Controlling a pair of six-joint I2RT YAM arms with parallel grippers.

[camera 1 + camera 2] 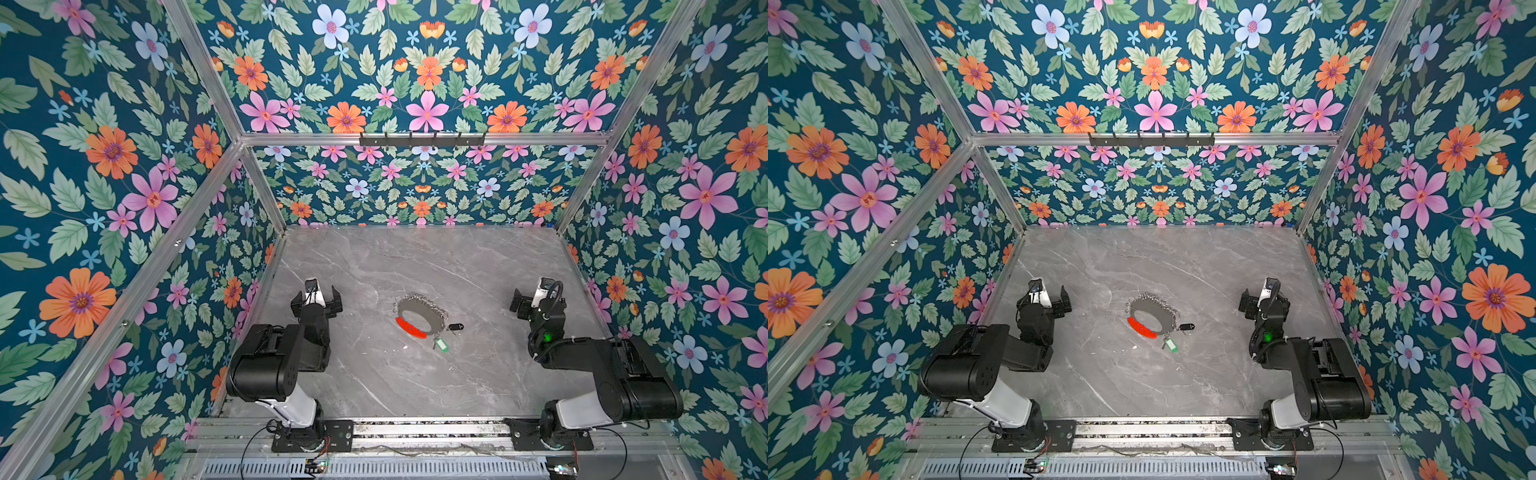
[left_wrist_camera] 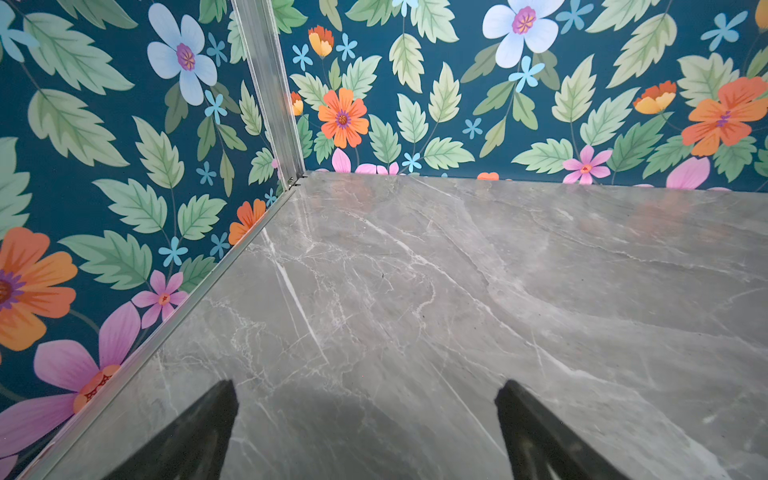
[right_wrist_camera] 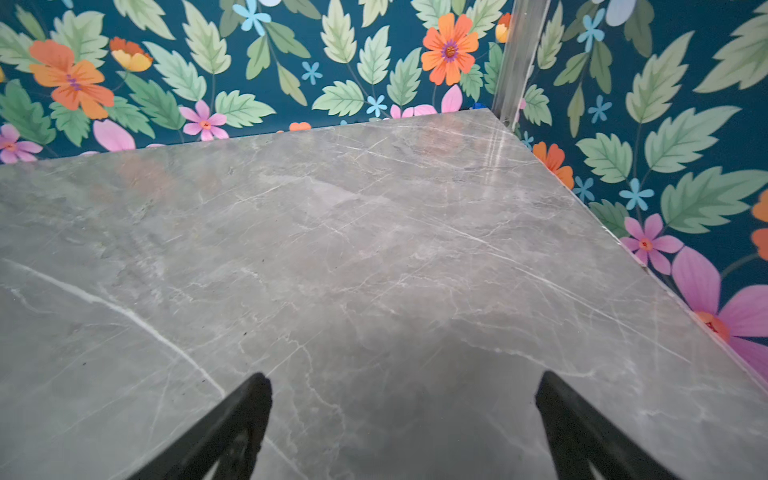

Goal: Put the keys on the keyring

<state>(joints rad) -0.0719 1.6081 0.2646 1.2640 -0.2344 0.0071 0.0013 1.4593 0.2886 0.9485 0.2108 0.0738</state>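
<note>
Robotics lab test cell, aluminium-profile frame (image 1: 199,62) enclosing floral-printed wall panels (image 1: 104,187), grey marble-look worktop (image 1: 415,257), pair of robot arms (image 1: 266,365) bolted to a front rail (image 1: 415,430), exposed wiring and circuit board (image 1: 316,464) at the near edge

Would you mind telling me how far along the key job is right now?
Done: unclear; the black-fob key and green-tag key lie beside the keyring, attachment too small to tell. In hand: nothing; left gripper and right gripper stand open, off to the sides. Left: possibly hooking both keys.
</note>
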